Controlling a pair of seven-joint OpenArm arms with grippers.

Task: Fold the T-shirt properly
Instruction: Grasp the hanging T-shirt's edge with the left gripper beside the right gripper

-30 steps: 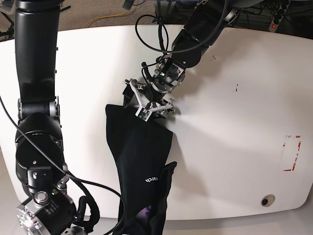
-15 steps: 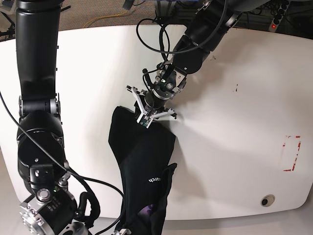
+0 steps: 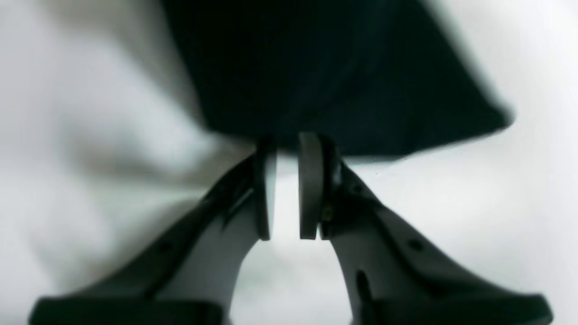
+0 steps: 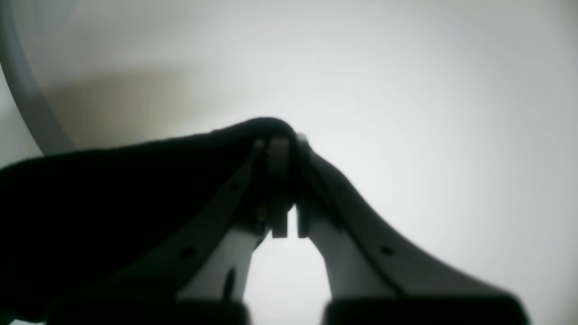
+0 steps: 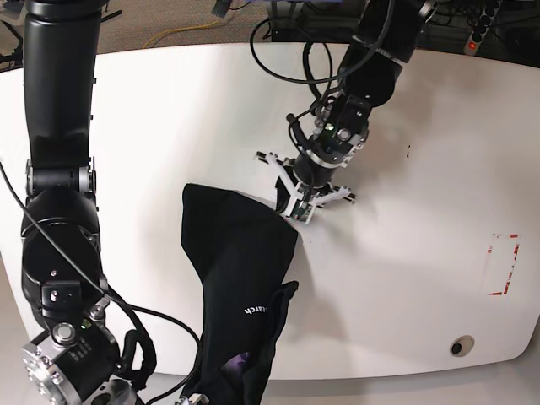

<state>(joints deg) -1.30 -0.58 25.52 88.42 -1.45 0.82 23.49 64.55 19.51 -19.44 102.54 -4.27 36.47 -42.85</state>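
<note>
Right gripper (image 4: 282,144) is clamped shut on a fold of the black T-shirt (image 5: 240,261), which is bunched lengthwise on the white desk (image 5: 422,169), trailing off the near edge. Left gripper (image 3: 289,142) is narrowed at the top corner, but an actual pinch can't be confirmed. That corner could be dropped if only the hem's caught. No containers seen.

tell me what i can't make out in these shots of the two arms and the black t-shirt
- T-shirt print: base view shows only a bit of white text and a purple scrap; the bunched cloth hides the rest.
- Right gripper: out of the base view past its bottom edge; the right wrist view shows it shut on a fold.
- Left gripper: the blurred left wrist view shows a slit between the pads; cloth between the tips cannot be told.
</note>
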